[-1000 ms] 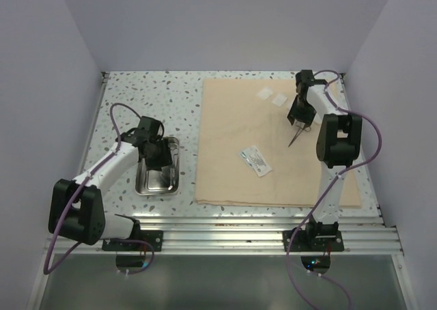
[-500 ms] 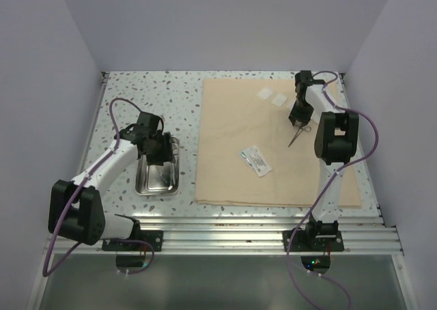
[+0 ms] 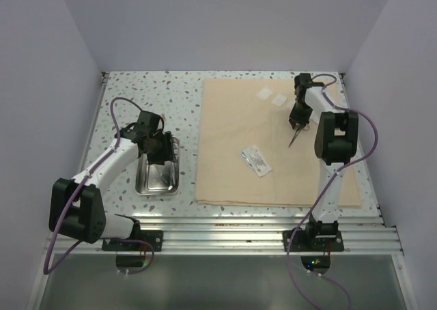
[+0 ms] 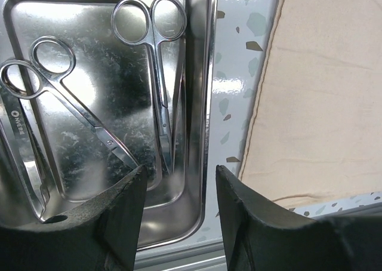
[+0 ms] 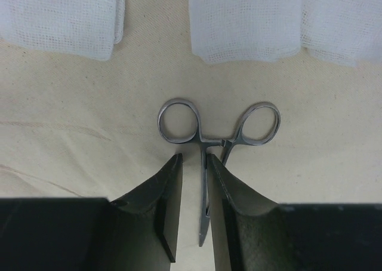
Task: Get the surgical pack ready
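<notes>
The forceps (image 5: 218, 139) lay on the beige cloth (image 3: 232, 173) near its far right corner, finger rings toward the gauze squares (image 5: 245, 20) at the far edge. A second before, the right gripper (image 5: 193, 159) had stood wider. Its jaws had since drawn in to a narrow slit astride the shank; whether they pinched it I could not tell. The forceps had not shifted. The clear packet (image 3: 256, 160) sat mid-cloth, unmoved. On the worktop left of the cloth, the left gripper (image 4: 180, 169) had edged toward the steel tray's (image 4: 206, 74) far end, jaws apart and empty over its right rim. Only the wrist view showed the scissors (image 4: 158, 74) among the instruments inside the tray.
</notes>
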You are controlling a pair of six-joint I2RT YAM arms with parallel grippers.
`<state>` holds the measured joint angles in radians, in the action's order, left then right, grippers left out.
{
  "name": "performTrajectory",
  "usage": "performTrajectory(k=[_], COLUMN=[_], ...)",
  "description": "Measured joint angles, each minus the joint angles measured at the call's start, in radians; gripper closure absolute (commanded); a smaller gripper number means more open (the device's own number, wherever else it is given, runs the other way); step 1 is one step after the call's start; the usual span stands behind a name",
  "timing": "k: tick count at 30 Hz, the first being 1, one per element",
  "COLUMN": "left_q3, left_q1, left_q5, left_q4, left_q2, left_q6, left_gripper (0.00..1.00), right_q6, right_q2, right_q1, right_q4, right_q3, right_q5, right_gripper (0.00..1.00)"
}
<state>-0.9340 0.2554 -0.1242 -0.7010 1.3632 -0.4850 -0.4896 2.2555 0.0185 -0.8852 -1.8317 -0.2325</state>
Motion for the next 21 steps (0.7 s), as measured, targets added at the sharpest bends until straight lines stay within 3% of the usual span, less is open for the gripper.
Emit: performTrajectory(k=[4,8,16,21], left_q3=[-0.003,-0.005,-0.017,-0.033], left_q1=[0.0,0.0,0.0,0.0], left_q5=[-0.006,-0.043,-0.112,-0.177], left_q4=[-0.001,-0.001,0.003,0.014], left_q2=[0.0,0.0,-0.005,-0.019], left_q6=[0.0,0.008,0.01,0.009], left_gripper=[0.47,0.47,0.46,0.41], right_q6=[-0.007,-0.023,-0.028,-0.018], right_q2=[-0.01,-0.051,-0.088,-0.119], right_q1=[-0.003,-0.02,-0.049,-0.051], right_q4=[0.026,0.09,0.126,0.107], right_q3=[0.024,0.095,0.15,0.177], right_q5=[0.017,0.049,0.09,0.098], right_gripper=[0.8,0.99,1.0,1.0])
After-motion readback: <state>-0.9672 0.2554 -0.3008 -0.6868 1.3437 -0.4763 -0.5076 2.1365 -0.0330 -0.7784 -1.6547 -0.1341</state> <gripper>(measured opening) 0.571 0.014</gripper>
